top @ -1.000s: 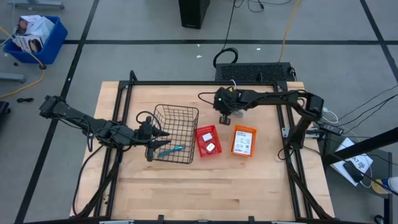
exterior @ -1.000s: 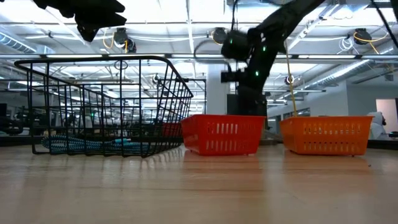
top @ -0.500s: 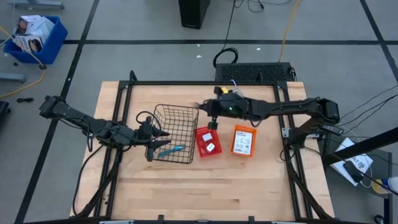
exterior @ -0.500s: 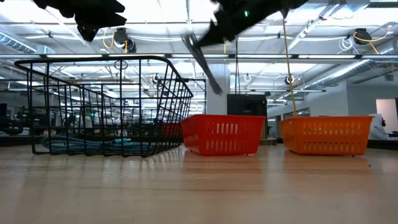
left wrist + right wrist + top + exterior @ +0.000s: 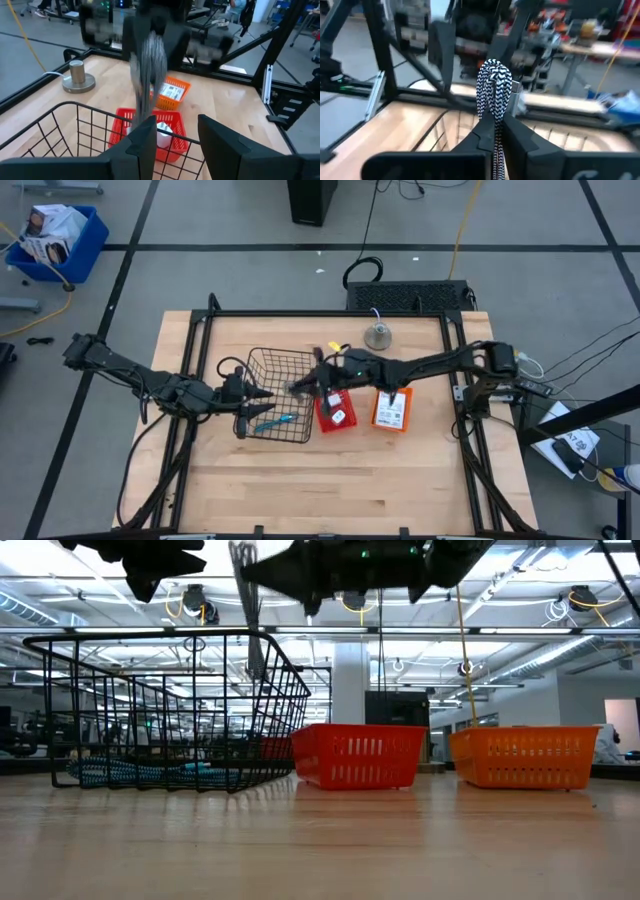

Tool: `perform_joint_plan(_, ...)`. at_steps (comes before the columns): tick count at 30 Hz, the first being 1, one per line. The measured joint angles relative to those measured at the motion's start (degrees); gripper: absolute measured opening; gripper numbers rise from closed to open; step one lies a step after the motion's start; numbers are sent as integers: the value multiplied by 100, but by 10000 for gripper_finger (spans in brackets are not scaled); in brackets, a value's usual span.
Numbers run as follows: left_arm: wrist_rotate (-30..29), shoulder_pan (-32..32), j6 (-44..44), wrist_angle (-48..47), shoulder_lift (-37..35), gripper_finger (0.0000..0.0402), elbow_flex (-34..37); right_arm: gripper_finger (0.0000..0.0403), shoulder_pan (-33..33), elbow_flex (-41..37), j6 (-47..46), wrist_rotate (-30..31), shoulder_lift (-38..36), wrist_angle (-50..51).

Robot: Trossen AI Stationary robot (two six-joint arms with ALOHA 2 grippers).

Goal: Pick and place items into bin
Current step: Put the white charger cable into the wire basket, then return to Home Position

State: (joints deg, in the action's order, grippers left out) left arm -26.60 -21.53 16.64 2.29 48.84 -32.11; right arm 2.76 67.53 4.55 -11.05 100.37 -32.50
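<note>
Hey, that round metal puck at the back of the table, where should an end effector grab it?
Take the metal puck by its upright centre post, coming straight down from above: the base is a low flat disc lying on the table, giving fingers little to close on.

Wire basket at table's left-centre, 2 small bins beside it rightward, metal weight behind.

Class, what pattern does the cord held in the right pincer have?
The cord is braided black and white, clamped in the right pincer; the right wrist view shows it best.
</note>
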Motion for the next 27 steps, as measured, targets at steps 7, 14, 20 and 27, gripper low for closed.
perform_joint_plan(7, -1, -40, -32, 6, 0, 147, 0, 64, 33, -7, -573, -78, 184, -19)
perform_joint_plan(14, -1, -38, -114, 7, 0, 147, 1, 176, -43, -7, -605, 199, 189, 18)
perform_joint_plan(20, -77, -38, -125, 4, 0, 147, 1, 252, -58, -7, -1288, 666, 83, 79)
perform_joint_plan(27, -99, -36, -96, -36, -7, 147, -1, 267, -141, 2, -1931, 816, -503, 1588)
